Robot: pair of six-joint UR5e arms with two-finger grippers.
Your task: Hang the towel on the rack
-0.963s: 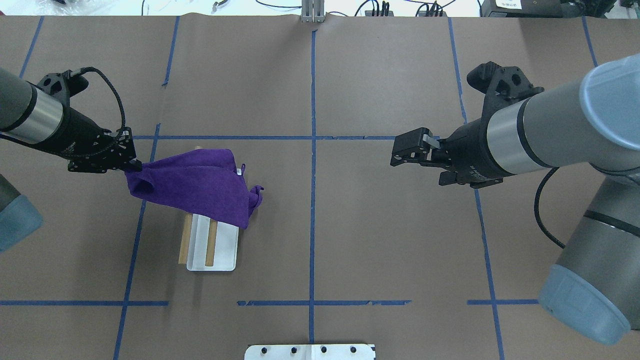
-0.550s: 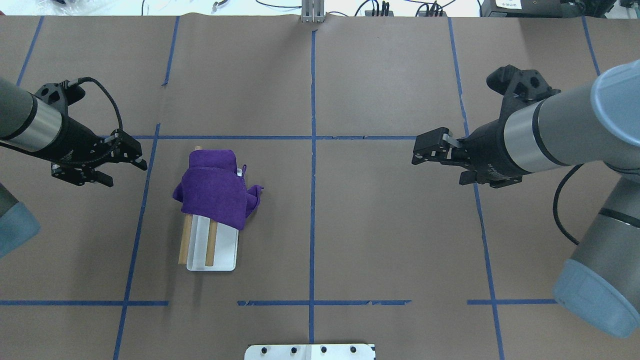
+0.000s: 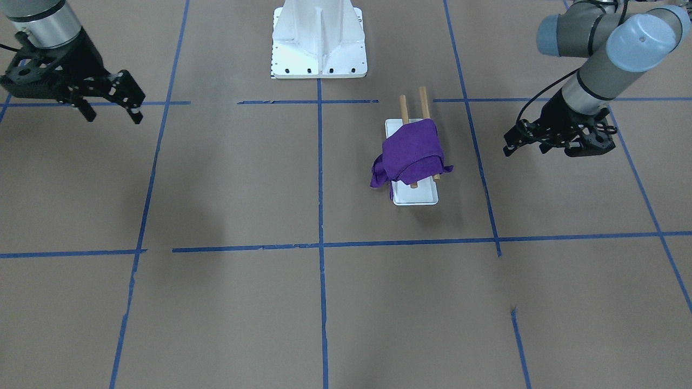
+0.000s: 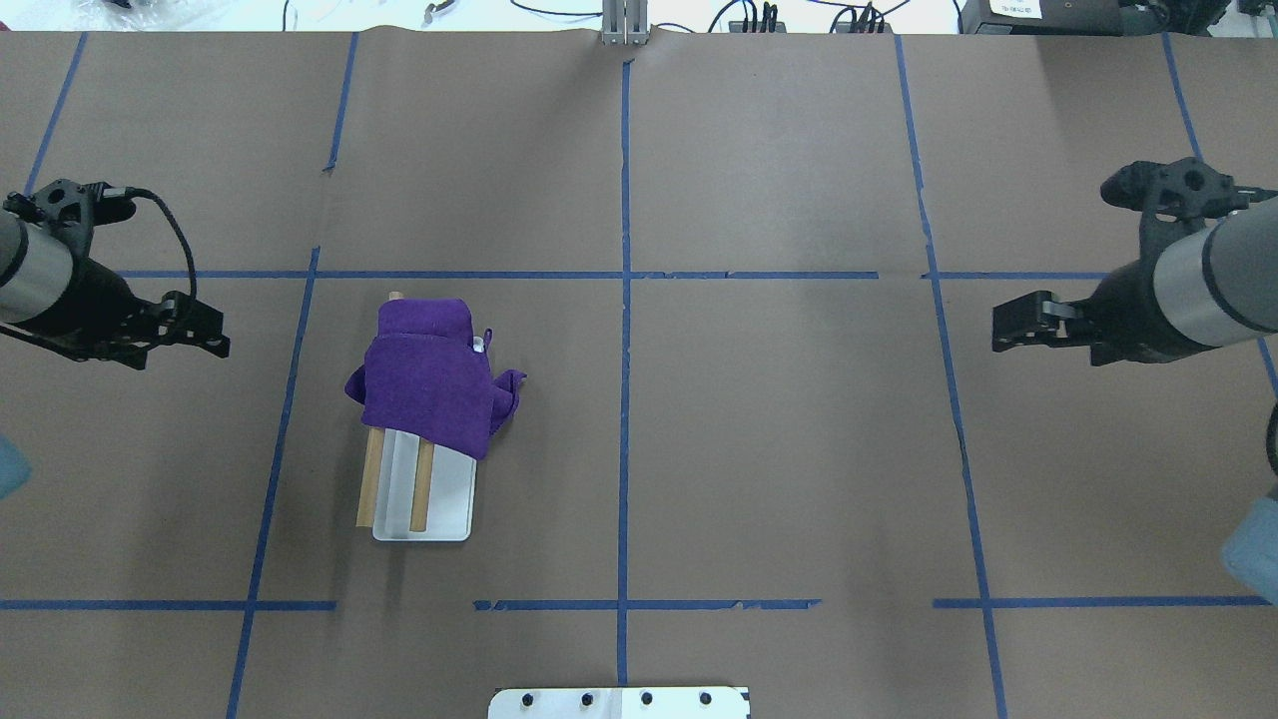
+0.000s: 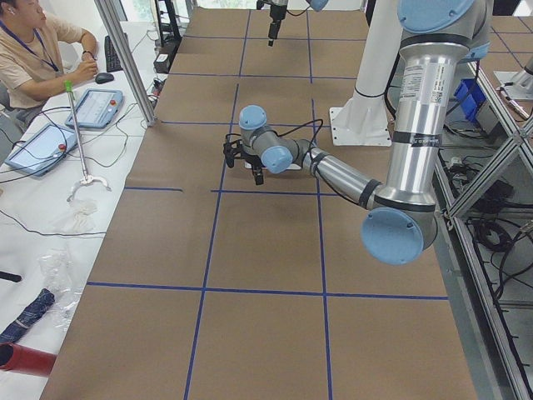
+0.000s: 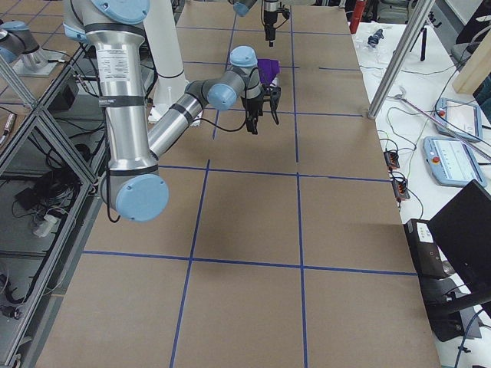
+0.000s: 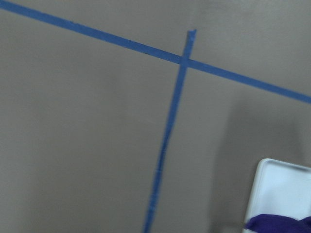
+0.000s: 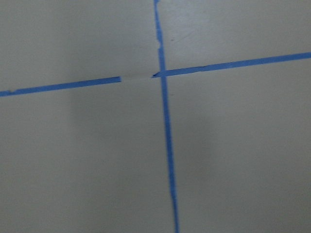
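Soft, light purple cloth towel [image 4: 429, 384] is draped and bunched over the small white-based rack with two wooden rods [image 4: 444, 504] on the table [image 4: 759, 449]. Left gripper [image 4: 212, 336] and right gripper [image 3: 113, 116] are well apart from it, jaws spread and empty. The towel is limp, so it is probably best pinched at its loose corner.

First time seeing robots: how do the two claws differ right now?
The left gripper hangs nearer the towel on the rack; the right gripper is far across the table. Left gripper's camera catches the rack's corner; right gripper's, only table. Both are open and empty.
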